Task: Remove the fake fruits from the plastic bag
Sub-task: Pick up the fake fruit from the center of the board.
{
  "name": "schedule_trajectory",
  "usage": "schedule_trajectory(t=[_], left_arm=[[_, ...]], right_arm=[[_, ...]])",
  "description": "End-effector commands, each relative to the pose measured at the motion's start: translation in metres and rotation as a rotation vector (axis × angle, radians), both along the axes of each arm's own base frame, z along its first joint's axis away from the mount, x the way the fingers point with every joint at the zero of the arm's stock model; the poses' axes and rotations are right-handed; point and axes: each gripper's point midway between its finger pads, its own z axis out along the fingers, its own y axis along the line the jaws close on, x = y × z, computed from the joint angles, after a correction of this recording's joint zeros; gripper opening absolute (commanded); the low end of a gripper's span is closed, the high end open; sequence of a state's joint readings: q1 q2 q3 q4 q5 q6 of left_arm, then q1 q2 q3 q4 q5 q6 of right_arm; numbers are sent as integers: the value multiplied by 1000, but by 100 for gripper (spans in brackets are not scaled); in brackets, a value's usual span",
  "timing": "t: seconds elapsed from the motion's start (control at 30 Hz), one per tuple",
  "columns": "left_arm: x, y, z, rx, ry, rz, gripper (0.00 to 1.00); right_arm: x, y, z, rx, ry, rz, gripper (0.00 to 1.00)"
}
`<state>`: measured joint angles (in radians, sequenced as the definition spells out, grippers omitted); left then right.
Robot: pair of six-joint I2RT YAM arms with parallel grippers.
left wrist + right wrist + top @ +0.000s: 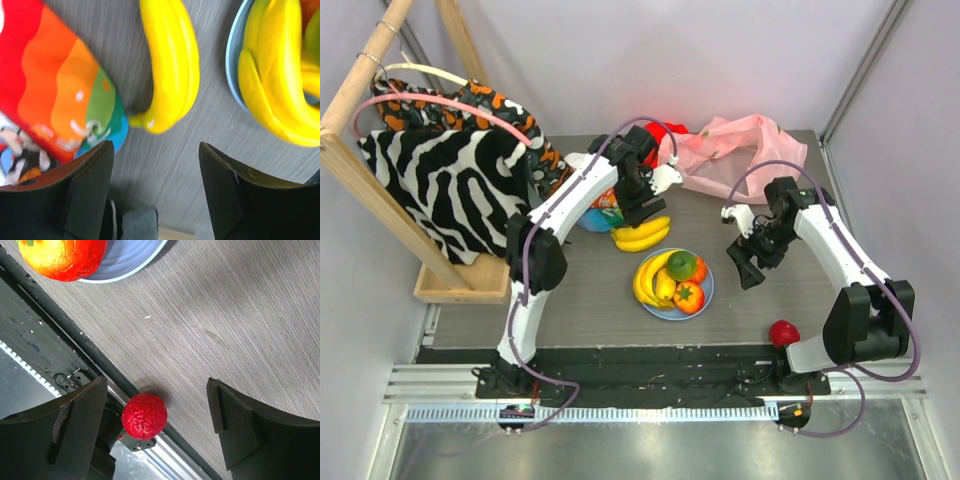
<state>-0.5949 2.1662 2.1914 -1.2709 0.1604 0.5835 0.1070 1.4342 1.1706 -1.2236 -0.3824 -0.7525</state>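
The pink plastic bag (pixel 740 150) lies crumpled at the back of the table. A loose yellow banana bunch (pixel 642 235) lies in front of it, also in the left wrist view (pixel 172 65). My left gripper (pixel 642 212) is open and empty just above that bunch (pixel 156 170). The light-blue plate (pixel 709 290) holds another banana bunch (pixel 650 280), a green fruit (pixel 682 265) and an orange-red fruit (pixel 688 296). A red round fruit (pixel 783 333) sits at the table's front edge (pixel 144 416). My right gripper (pixel 745 265) is open and empty, above the table (pixel 156 390).
A rainbow-striped cloth (pixel 55 90) lies left of the loose bananas. A red cloth (pixel 665 132) sits at the back by the bag. A wooden rack with a zebra-print cloth (pixel 440 180) stands at the left. A black rail (pixel 60 315) runs along the front edge.
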Motion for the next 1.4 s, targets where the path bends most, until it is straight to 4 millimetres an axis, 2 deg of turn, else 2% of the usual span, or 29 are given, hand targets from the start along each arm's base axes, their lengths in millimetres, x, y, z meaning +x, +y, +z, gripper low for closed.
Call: schedule_trajectory(t=[0.0, 0.07, 0.2, 0.37, 0.43, 0.57, 0.7, 0.77, 0.8, 0.87, 0.9, 0.93, 1.0, 1.03, 1.07, 1.13, 1.17, 1.37], left_arm=[[-9, -17, -4, -76, 85, -25, 72], [-4, -22, -14, -77, 84, -26, 71], [-3, -18, -34, -27, 112, -22, 70], [-4, -22, -44, -29, 135, -10, 68], [-2, -20, -55, -1, 146, -4, 67], [-4, -18, -61, 12, 163, -1, 57], [-15, -15, -67, 26, 211, -3, 45], [-18, -14, -67, 25, 225, -7, 31], [-17, -16, -64, 17, 218, -5, 28], [-14, -16, -50, -4, 183, 7, 15], [-9, -20, -42, -26, 152, 11, 13], [-8, -21, -24, -54, 119, 21, 7], [-4, -25, 0, -109, 65, 14, 0], [-4, -25, 13, -130, 36, 7, 0], [-9, -24, 38, -164, -6, -23, 0], [-27, -28, 60, -215, -26, -131, 0], [-41, -25, 79, -232, -46, -176, 0], [-128, -27, 116, -292, -10, -549, 0]], right_arm=[[2, 0, 6, 4, -15, -6, 89], [0, -1, 5, 7, -9, -10, 89], [-5, 1, 2, 18, 1, -12, 89], [-6, 3, 1, 28, 4, -16, 89], [-4, 3, 1, 29, 2, -15, 89], [3, 5, 6, 34, -10, -16, 88], [6, 6, 7, 41, -13, -18, 88], [7, 7, 8, 43, -16, -18, 88], [9, 7, 8, 45, -21, -19, 88], [9, 7, 7, 45, -20, -22, 88], [9, 7, 8, 45, -22, -23, 88], [9, 8, 7, 47, -20, -23, 87], [9, 7, 8, 44, -22, -25, 87], [9, 7, 8, 44, -22, -24, 87], [9, 7, 8, 43, -24, -25, 87], [8, 6, 7, 41, -20, -24, 87], [7, 6, 7, 41, -22, -23, 87], [10, 7, 4, 43, -29, -49, 87]])
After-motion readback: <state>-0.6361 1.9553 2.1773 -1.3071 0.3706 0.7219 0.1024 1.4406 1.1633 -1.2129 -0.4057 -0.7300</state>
